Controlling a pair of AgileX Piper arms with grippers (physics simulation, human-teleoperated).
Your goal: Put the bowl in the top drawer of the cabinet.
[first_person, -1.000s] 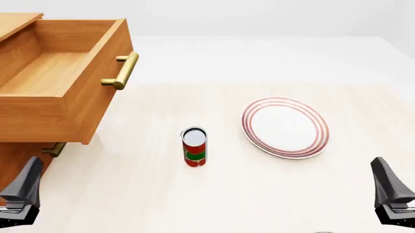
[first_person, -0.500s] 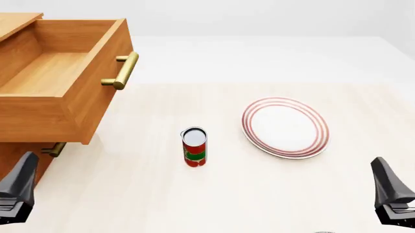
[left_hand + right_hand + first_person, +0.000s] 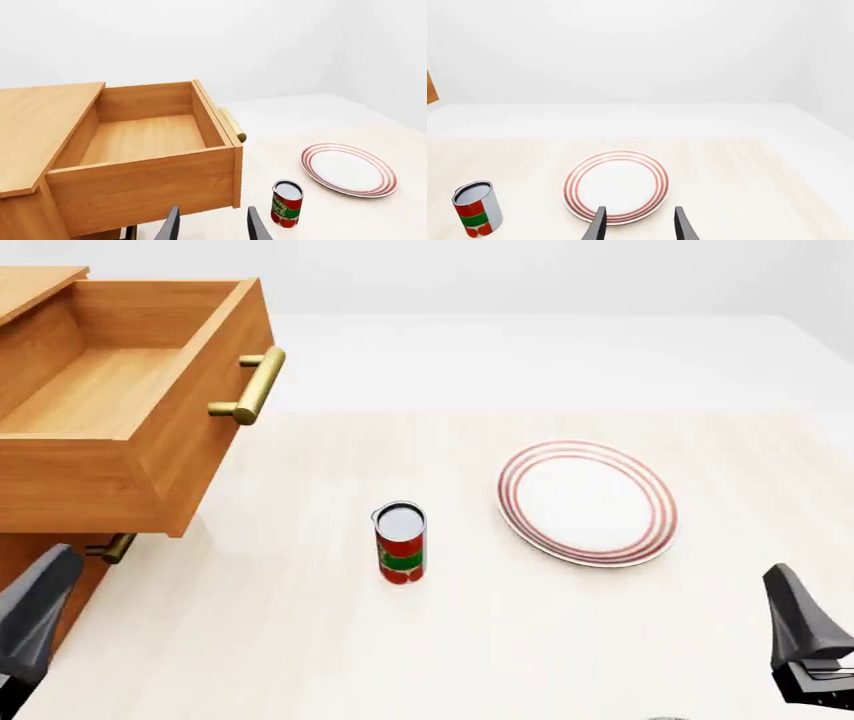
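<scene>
Top drawer [image 3: 114,390] stood open, far left; bowl barely visible. Left end effector [image 3: 210,225] and right end effector [image 3: 637,222] both parted, empty. Advisable: locate bowl before reaching.

one cabinet [image 3: 40,570], one plate [image 3: 589,502], one can [image 3: 400,542], one bowl, two claws [image 3: 30,625]

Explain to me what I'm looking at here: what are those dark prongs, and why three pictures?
These are simulator renders of a two-armed robot at a table. One picture looks down from above; the other two come from cameras behind each gripper. The dark prongs are the fingers: the left gripper faces a wooden cabinet whose top drawer is pulled out and looks empty; the right gripper faces a red-ringed plate. A small can stands between cabinet and plate. Both grippers are open and hold nothing. Only the rim of a bowl shows, at the bottom edge of the view from above.
</scene>
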